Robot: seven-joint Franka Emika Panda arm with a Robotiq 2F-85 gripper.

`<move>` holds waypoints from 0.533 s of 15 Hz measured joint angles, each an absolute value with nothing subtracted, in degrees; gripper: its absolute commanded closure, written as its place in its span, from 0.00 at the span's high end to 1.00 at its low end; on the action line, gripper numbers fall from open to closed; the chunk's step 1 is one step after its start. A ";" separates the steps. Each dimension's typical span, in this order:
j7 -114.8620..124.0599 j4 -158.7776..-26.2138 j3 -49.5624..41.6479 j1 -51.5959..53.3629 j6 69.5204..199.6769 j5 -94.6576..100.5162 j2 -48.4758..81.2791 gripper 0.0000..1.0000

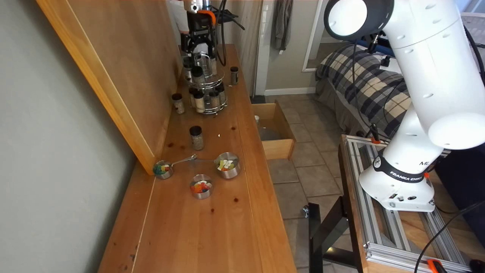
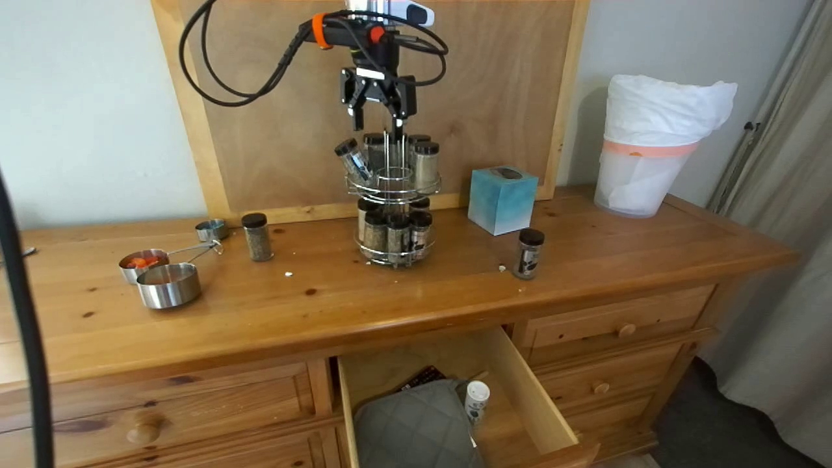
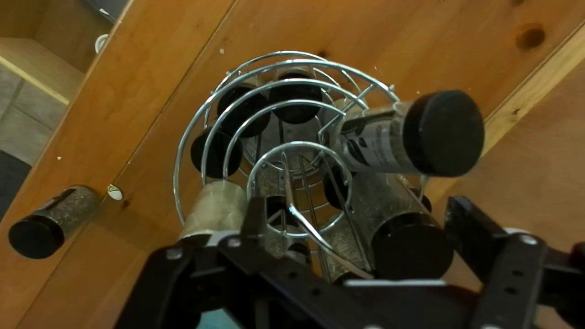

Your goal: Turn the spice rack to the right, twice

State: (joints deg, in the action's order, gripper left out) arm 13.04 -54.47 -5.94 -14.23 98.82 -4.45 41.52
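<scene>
The spice rack is a two-tier chrome wire carousel with dark-lidded glass jars. It stands on the wooden dresser top in both exterior views (image 1: pixel 207 84) (image 2: pixel 394 195) and fills the middle of the wrist view (image 3: pixel 299 144). One jar (image 2: pixel 353 160) on its upper tier leans outward; that tilted jar also shows in the wrist view (image 3: pixel 377 139). My gripper (image 2: pixel 378 123) points down, open, just above the rack. One finger overlaps the top of the centre handle; contact cannot be told. In the wrist view the fingers (image 3: pixel 358 210) are wide apart, with a jar lid (image 3: pixel 412 246) seen between them, not gripped.
Loose jars stand right (image 2: pixel 529 253) and left (image 2: pixel 257 238) of the rack. A blue tissue box (image 2: pixel 497 205) is just right of it, against the wooden board (image 2: pixel 494 97). Metal measuring cups (image 2: pixel 170 289) lie at left. A drawer (image 2: pixel 543 416) is pulled open below. A bagged bin (image 2: pixel 634 175) stands right.
</scene>
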 measured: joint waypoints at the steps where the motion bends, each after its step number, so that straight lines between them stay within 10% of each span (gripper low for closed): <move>1: 13.04 -54.47 -5.94 -14.25 98.82 -4.45 41.41 1.00; 8: 12.85 -54.38 -5.89 -14.27 98.79 -4.45 41.12 1.00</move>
State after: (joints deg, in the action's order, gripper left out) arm 12.85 -54.38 -5.89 -14.27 98.79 -4.45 41.12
